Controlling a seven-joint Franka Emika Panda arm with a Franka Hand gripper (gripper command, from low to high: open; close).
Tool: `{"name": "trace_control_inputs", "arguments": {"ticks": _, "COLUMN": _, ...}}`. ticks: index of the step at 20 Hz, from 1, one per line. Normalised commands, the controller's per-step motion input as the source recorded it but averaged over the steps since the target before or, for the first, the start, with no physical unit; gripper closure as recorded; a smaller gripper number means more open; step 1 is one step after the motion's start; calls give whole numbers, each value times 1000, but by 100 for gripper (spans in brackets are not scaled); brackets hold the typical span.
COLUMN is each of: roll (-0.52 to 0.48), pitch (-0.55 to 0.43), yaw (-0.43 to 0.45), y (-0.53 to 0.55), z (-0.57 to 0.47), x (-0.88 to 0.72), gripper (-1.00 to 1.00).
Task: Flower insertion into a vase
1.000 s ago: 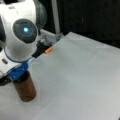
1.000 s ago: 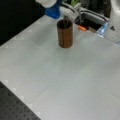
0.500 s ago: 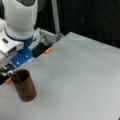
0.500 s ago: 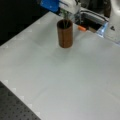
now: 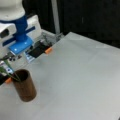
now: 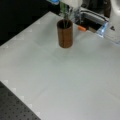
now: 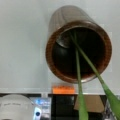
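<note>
The brown wood-looking vase (image 5: 24, 86) stands upright at a front view's lower left, and near the top middle of a front view (image 6: 65, 33). Two green flower stems (image 7: 79, 82) run down into its dark inside and lean out over the rim toward the camera in the wrist view. In a front view the stems (image 5: 9, 70) slant up to the left out of the vase. The gripper (image 5: 10, 58) hangs under the blue wrist piece, above and just left of the vase; in a front view it (image 6: 68, 7) sits right over the stems' tops. No flower heads show.
The robot's base, with a black block and an orange tab (image 5: 48, 50), stands behind the vase; the tab (image 6: 81, 28) also lies just right of the vase. The grey table (image 5: 82, 82) stretches to the right. A dark perforated board (image 6: 15, 110) borders the table's near corner.
The arm has lifted up and away from the vase's mouth over the last second. The vase has stayed put with the stems still inside it.
</note>
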Motion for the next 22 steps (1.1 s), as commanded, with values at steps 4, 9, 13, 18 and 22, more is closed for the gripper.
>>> {"name": "trace_control_inputs", "arguments": {"ticks": 4, "roll": 105, "pitch": -225, "yaw": -16, "y": 106, "z": -87, "x": -72, "gripper": -100}}
{"name": "trace_control_inputs", "arguments": {"ticks": 9, "roll": 106, "pitch": -129, "yaw": -87, "y": 108, "z": -99, "x": -56, "gripper": -100}}
{"name": "trace_control_inputs", "arguments": {"ticks": 13, "roll": 109, "pitch": -73, "yaw": -47, "y": 172, "z": -70, "x": -41, "gripper": -100}}
{"name": "trace_control_inputs", "arguments": {"ticks": 18, "roll": 65, "pitch": 3, "yaw": -78, "y": 240, "z": -39, "x": 9, "gripper": -100}}
{"name": "trace_control_inputs", "arguments": {"ticks": 22, "roll": 66, "pitch": -20, "yaw": -129, "y": 259, "z": -29, "x": 16, "gripper": -100}}
